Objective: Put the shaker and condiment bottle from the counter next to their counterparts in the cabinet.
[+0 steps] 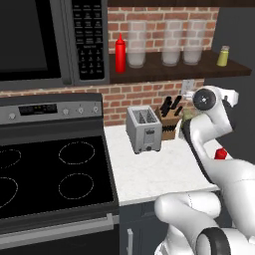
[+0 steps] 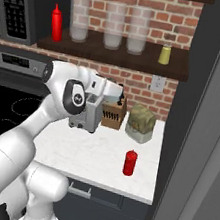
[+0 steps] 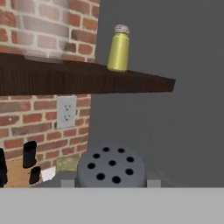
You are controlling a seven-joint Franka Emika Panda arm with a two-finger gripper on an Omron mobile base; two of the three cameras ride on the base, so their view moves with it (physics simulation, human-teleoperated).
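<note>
Hand view entry: the gripper (image 3: 112, 183) is closed narrow on the shaker (image 3: 112, 167), whose perforated dark grey cap sits between the two finger tips at the bottom of the view. The shaker is tipped forward in the grip, long axis pointing ahead toward the wall.

Landmark for all places: the yellow-green shaker (image 3: 119, 48), the counterpart of the held one. Going left to right in the hand view:
- Frosted glass jar (image 3: 46, 28), well to the left of the yellow-green shaker, on the same cabinet (image 3: 83, 76) board.
- Wall outlet (image 3: 66, 112), below and left of the yellow-green shaker, under the board.
- Held shaker, directly below the yellow-green shaker, almost on the same vertical line, well beneath the board's underside.
- Bare board surface to the right of the yellow-green shaker, narrowing toward the shelf end.

Key relation: the target spot lies above and ahead of the gripper. Judgement: the held shaker must rise clear of the board's front edge before going forward, or the cap may catch the underside.

Right base view: the condiment bottle (image 2: 130, 162) stands upright on the counter (image 2: 89, 154), far below the yellow-green shaker and slightly left of it, not yet handled. Its tall red twin (image 2: 57, 22) stands at the far left end of the board.
</note>
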